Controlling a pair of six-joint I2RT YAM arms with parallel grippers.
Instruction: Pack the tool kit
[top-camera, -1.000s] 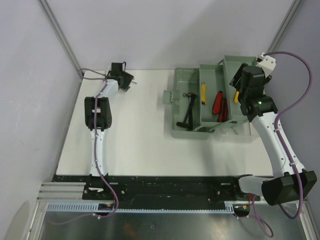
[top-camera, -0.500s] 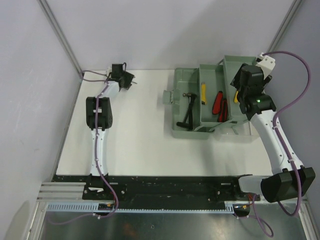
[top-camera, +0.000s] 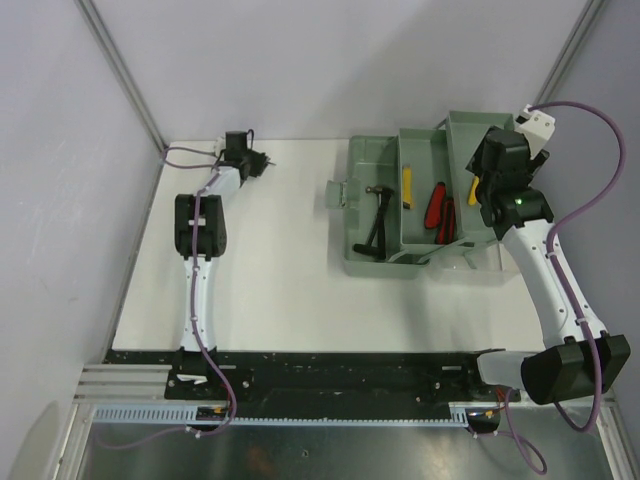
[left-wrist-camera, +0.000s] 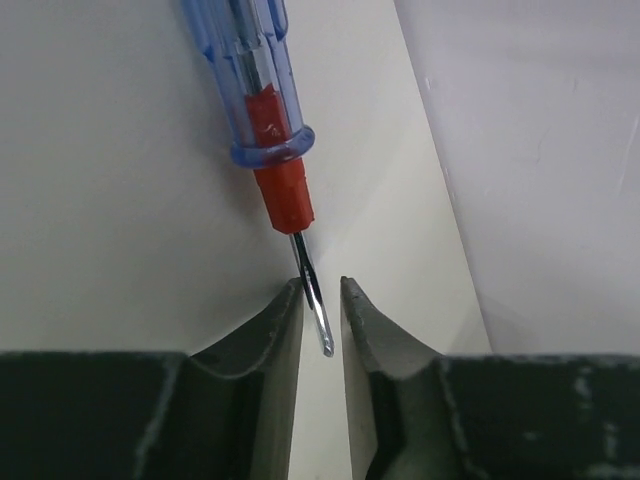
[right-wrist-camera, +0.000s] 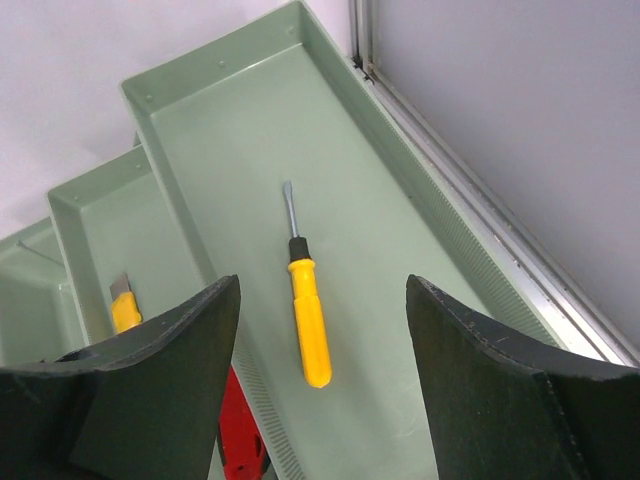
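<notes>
Left jaws nearly together about the tip of a blue screwdriver (left-wrist-camera: 265, 90) (clamped or not, cannot tell). Right jaws wide apart, empty, over a yellow screwdriver (right-wrist-camera: 308, 320) in the toolbox (right-wrist-camera: 400, 250).

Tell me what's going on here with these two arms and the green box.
The robot is packing a tool kit. The left gripper is at the table's far left corner, jaws narrowly apart on either side of the shaft of a blue-and-red screwdriver, not clearly clamped yet. The right gripper hangs open over the open green toolbox, above a yellow screwdriver in its tray. A hammer and red knives already lie inside.
</notes>
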